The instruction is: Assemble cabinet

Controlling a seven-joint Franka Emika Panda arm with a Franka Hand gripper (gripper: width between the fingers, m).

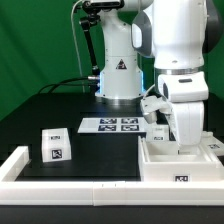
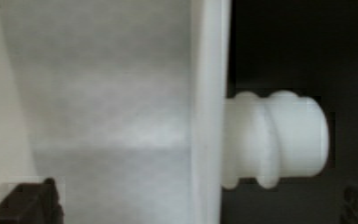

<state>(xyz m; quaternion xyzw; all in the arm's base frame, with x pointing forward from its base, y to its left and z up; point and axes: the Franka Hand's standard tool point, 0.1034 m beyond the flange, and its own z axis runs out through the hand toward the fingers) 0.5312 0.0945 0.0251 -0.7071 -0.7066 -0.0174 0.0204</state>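
Jamming is looking like the main hazard. At the exterior view's left, the small tagged cabinet block (image 1: 57,145) is sitting loose on the black table (image 1: 60,108), just inside the long white rail (image 1: 80,186) and well apart from the arm; nothing is threatening it. Past the marker board (image 1: 110,125), at the right, the gripper (image 1: 178,140) is reaching down into the open-topped cabinet body (image 1: 180,170). A skewed push there could, I judge, wedge a part or shove the body. What else the body is holding is hidden. In the wrist view a dark fingertip (image 2: 25,205) is showing beside a white panel (image 2: 105,110) bearing a ridged knob (image 2: 274,135). The fingers are open, not clamping anything.
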